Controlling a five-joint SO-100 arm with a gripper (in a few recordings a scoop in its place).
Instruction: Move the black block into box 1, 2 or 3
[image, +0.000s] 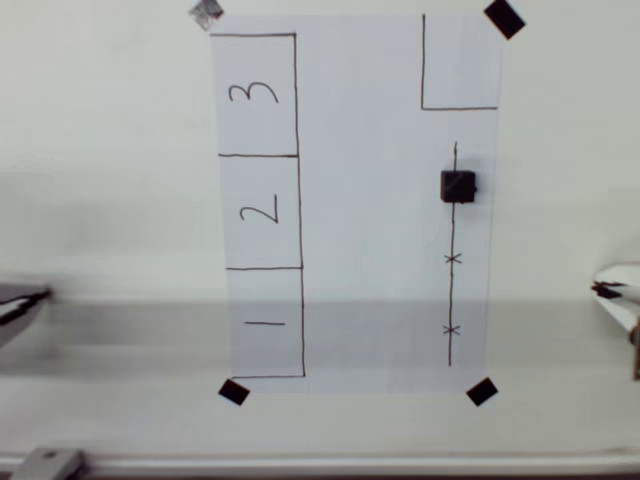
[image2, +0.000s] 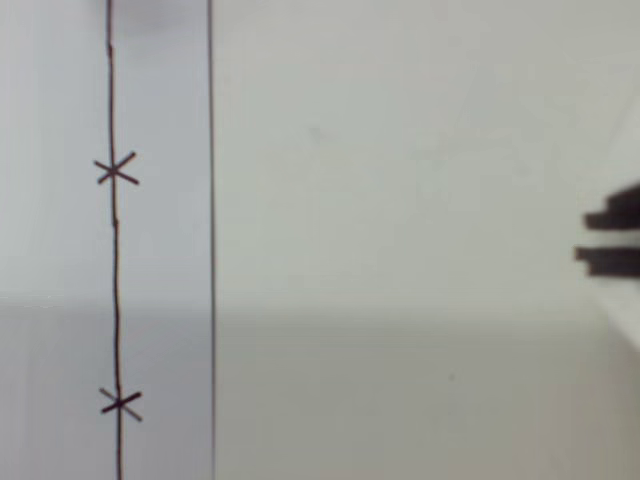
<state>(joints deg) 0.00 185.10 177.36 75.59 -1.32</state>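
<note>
On the drawn line sits the black block (image: 458, 186), untouched, well apart from box 3 (image: 256, 95). Reaching comes first, I judge; whether the claw (image: 606, 290) is spread, I cannot tell.

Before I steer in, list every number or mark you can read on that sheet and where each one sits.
"3": handwritten, lying sideways, in the top hand-drawn box on the white paper sheet, overhead view.
"2": sideways, in the middle drawn box.
"1": a single stroke, in the bottom drawn box.
"x": two small crosses on the long drawn line below the small matte black cube.
No printed text or brand.

White table (image: 110, 200), taped paper sheet (image: 370, 220)
</note>
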